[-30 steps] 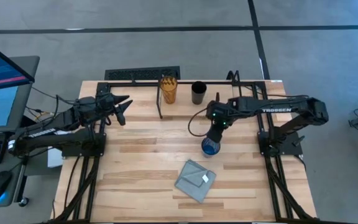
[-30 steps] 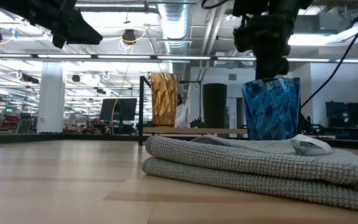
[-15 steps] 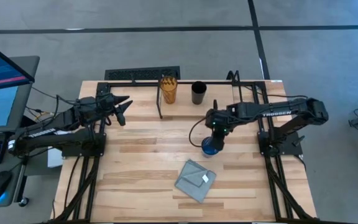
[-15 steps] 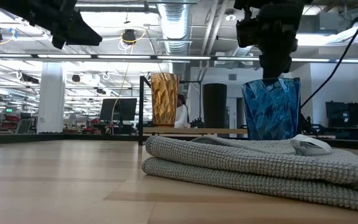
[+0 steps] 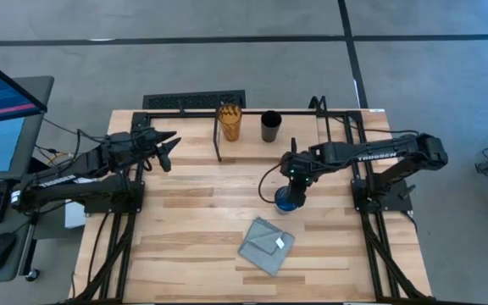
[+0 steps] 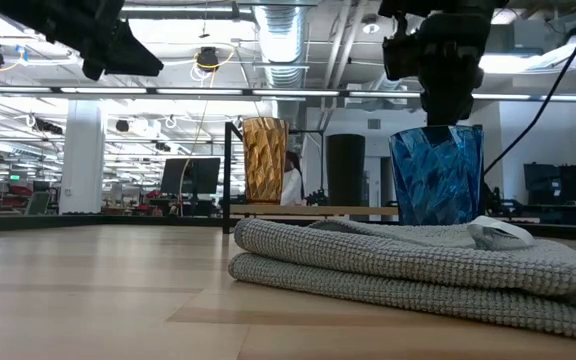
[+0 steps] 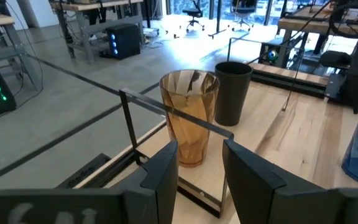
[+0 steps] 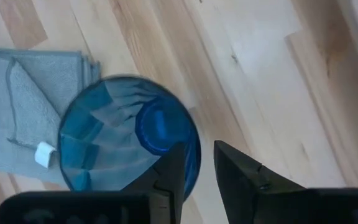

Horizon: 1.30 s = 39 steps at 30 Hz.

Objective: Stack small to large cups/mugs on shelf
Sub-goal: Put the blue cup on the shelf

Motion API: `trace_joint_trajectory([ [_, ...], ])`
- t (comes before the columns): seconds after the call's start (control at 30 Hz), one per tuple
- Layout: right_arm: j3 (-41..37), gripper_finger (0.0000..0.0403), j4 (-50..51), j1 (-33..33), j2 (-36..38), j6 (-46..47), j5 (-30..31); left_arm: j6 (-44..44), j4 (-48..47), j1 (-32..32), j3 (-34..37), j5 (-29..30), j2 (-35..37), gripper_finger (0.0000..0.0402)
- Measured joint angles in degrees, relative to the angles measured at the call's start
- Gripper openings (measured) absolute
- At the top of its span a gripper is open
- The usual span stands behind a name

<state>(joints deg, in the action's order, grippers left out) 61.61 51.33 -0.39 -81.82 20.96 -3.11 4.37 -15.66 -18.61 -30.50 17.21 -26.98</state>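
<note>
Amber tumbler (image 5: 230, 122) and black cup (image 5: 270, 126) sit on the shelf (image 5: 329, 113); my right tool (image 8: 194, 163), spread, straddles the blue cup's (image 8: 114, 140) rim, nothing stacked.

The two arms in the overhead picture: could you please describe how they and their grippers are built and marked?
Both arms are dark, slender and jointed, mounted on black tube frames at the table's sides. The right arm carries white TROSSEN lettering and a small green light near its wrist; a black cable loops beside it. The left gripper and right gripper each end in two flat, dark fingers.
</note>
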Motion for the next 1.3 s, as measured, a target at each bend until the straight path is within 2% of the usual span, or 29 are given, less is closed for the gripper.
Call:
trace_joint_trajectory([
  [0.73, -1.01, 0.0107, -1.24, 0.33, -0.02, -0.33, 0.00, 1.04, -1.75, 0.00, -0.02, 0.07, -0.02, 0.0119],
  [1.07, -0.99, 0.0106, -4.19, 0.99, -7.57, -0.40, -0.01, 2.00, -1.81, -0.01, 0.00, 0.11, 0.00, 0.0119],
  [1.2, -0.97, 0.0090, -4.28, 0.59, -7.56, -1.43, -0.02, 2.33, -1.88, -0.02, 0.00, 0.11, -0.02, 0.0119],
  [1.3, -0.97, 0.0060, -4.02, -0.16, -7.17, -1.96, -0.04, 2.33, -2.03, -0.01, 0.00, 0.11, -0.02, 0.0119],
])
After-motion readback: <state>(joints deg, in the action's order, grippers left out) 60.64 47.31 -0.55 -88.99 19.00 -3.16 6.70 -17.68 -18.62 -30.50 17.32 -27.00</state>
